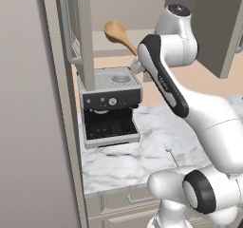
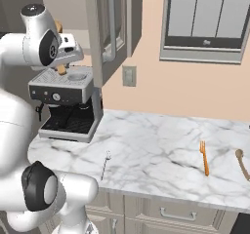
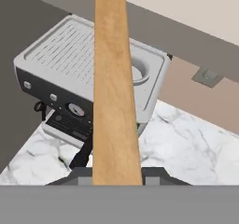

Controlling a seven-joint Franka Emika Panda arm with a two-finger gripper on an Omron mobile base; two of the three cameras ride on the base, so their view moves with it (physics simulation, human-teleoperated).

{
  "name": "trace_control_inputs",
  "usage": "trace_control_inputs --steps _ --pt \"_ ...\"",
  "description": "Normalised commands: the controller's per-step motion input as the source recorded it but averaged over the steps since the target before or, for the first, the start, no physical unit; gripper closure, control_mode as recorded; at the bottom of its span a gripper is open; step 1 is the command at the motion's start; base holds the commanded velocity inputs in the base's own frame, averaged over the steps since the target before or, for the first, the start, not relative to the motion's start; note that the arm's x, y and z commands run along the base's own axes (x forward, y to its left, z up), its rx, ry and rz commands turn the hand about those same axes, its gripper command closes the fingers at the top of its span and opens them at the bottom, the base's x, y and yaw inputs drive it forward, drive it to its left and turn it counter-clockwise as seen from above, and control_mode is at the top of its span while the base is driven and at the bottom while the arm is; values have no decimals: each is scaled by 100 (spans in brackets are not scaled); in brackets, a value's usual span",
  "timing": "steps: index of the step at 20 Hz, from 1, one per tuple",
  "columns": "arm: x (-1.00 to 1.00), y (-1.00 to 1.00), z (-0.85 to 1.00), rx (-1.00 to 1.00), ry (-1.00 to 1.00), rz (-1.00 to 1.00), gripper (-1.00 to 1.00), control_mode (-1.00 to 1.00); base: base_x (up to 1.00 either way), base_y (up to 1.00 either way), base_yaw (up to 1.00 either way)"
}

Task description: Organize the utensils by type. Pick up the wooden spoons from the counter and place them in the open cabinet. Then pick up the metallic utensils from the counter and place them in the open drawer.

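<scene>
My gripper (image 3: pixel 116 178) is shut on the large wooden spoon (image 1: pixel 116 32), holding it by the straight handle (image 3: pixel 114 78). The round bowl is raised in front of the open cabinet (image 1: pixel 79 30), above the coffee machine. In the right base view the gripper (image 2: pixel 62 62) sits by the cabinet door (image 2: pixel 110 23), mostly hidden by the arm. On the marble counter (image 2: pixel 156 150) lie the thin silver utensil (image 2: pixel 105 164), the orange fork (image 2: pixel 204 158) and the smaller wooden spoon (image 2: pixel 241 163) at the right edge. The open drawer is out of view.
A grey coffee machine (image 1: pixel 110 103) stands on the counter's left end, right under the held spoon. Closed drawer fronts (image 2: pixel 171 212) run below the counter. A wall outlet (image 2: pixel 129 76) and a window (image 2: pixel 205 18) are on the back wall.
</scene>
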Motion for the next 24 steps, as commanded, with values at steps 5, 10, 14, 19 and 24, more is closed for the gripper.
trace_control_inputs --steps 5,10,14,19,24 --pt "39 0 5 -7 -1 0 100 -100 0 0 0" --pt "44 0 2 -4 -7 0 100 -100 0 0 0" --pt "54 0 8 -4 -1 0 100 -100 0 0 0" --pt "36 0 43 0 3 0 100 -100 0 0 0" --pt "39 0 23 -2 2 1 100 -100 0 0 0"
